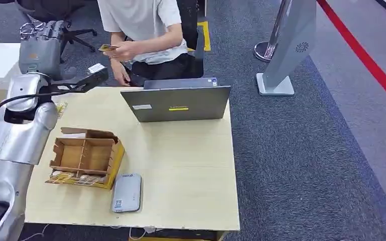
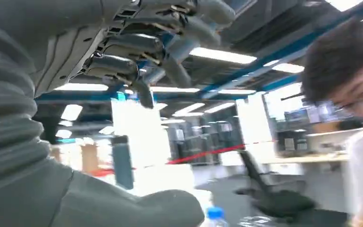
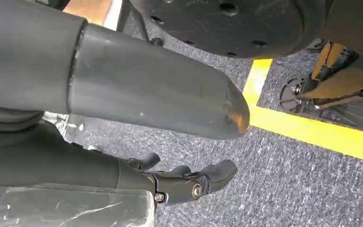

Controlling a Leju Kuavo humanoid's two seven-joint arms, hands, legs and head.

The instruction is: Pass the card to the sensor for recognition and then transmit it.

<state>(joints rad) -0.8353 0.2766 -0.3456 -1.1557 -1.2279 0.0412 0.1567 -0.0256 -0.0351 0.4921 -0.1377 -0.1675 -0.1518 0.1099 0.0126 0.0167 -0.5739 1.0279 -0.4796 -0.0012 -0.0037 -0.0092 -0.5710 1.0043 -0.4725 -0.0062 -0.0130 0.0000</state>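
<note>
Now flat yellowish card (image 1: 108, 47) in person's hand (image 1: 125, 50)

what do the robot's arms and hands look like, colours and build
The left arm is shiny silver shell segments with a black cable looping along it, then a grey cover at the wrist. The left hand has metallic and grey fingers. The right hand shows a thick smooth grey thumb and darker fingers with visible screws.
</note>
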